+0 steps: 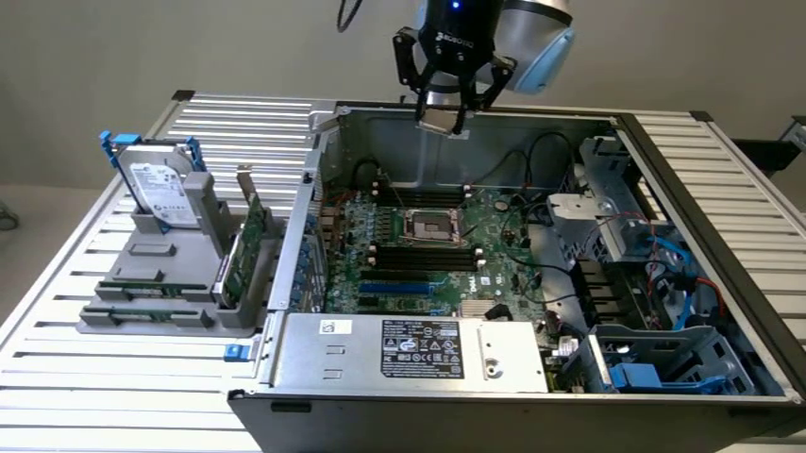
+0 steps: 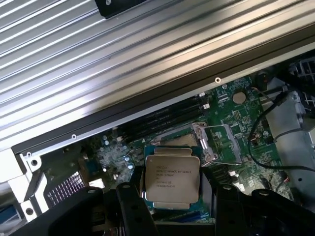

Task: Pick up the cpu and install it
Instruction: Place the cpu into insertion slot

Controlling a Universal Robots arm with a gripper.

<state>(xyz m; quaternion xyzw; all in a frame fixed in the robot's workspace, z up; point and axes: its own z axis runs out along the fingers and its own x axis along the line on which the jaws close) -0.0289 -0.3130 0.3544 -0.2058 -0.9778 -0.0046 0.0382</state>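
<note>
We saw black hand (image 1: 444, 118) gripping small flat silver-grey square cpu (image 2: 172, 179) by edges, above open grey metal case (image 1: 377, 142); pickup done, square motherboard socket (image 1: 428, 226) empty.

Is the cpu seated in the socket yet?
No, the gripper holds the cpu in the air over the open case, and the socket on the board stands empty.
</note>
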